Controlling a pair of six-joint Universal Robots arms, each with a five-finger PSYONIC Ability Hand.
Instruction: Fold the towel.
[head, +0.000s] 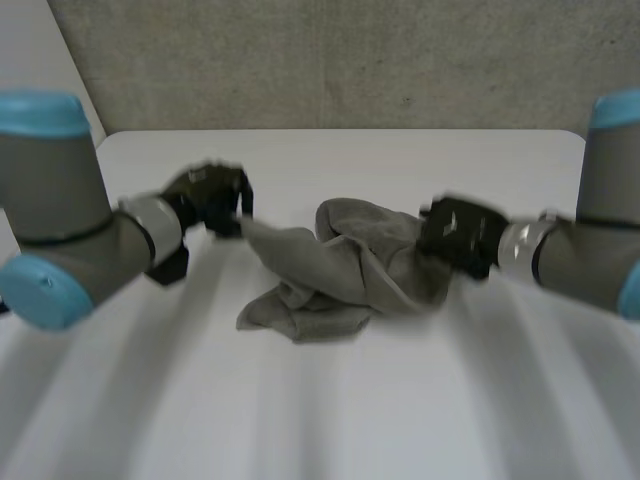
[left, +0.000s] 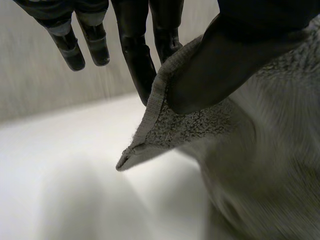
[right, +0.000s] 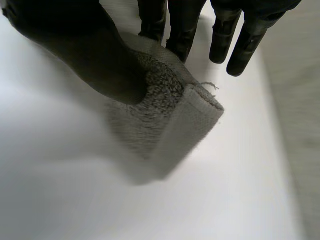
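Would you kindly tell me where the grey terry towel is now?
In the head view, the grey terry towel lies bunched at the middle of the white table, between the left robot hand and right robot hand, each pinching a corner.

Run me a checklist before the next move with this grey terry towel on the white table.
1. Left hand pinching the hem of the grey terry towel near a corner: ok.
2. Right hand pinching another corner: ok.
3. Towel spread flat: not ok, bunched between the hands.
4. Towel wholly on the white table: not ok, held corners are lifted.
5. Held corners share one edge: cannot tell.
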